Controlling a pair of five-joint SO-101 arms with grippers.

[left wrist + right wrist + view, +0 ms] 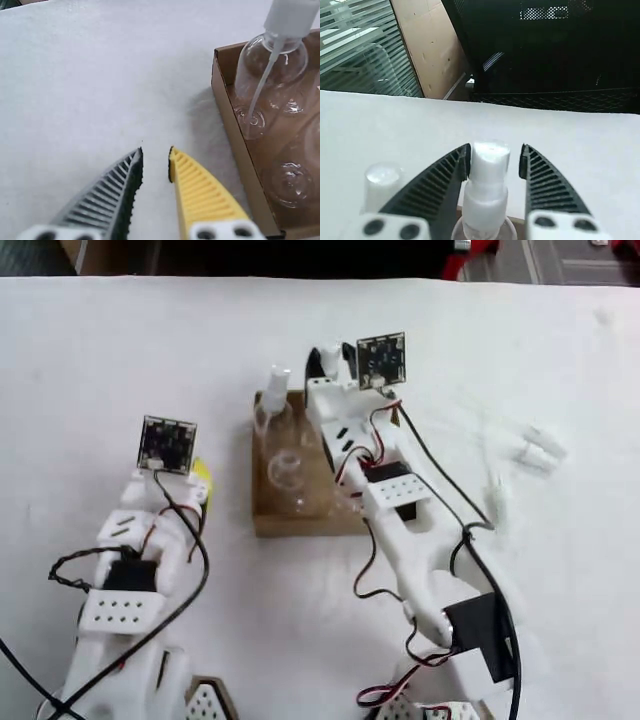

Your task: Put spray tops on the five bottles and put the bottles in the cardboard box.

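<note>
The cardboard box [262, 502] sits mid-table with several clear bottles in it. One bottle [271, 408] stands at its far left corner with a white spray top on; another bottle [286, 470] is nearer. In the left wrist view that capped bottle [287, 62] shows its dip tube inside the box [226, 107]. My right gripper [495, 156] is over the box's far end, open, with its fingers on either side of a bottle's spray top [488, 170], the right-hand one slightly apart from it. My left gripper [156, 159] hovers over bare table left of the box, narrowly open and holding nothing.
Loose spray tops [538, 447] lie on the white table to the right of the box, with a thin one [495, 496] nearer. A second white cap [381, 180] stands beside the right gripper. The right arm [400, 510] covers the box's right side.
</note>
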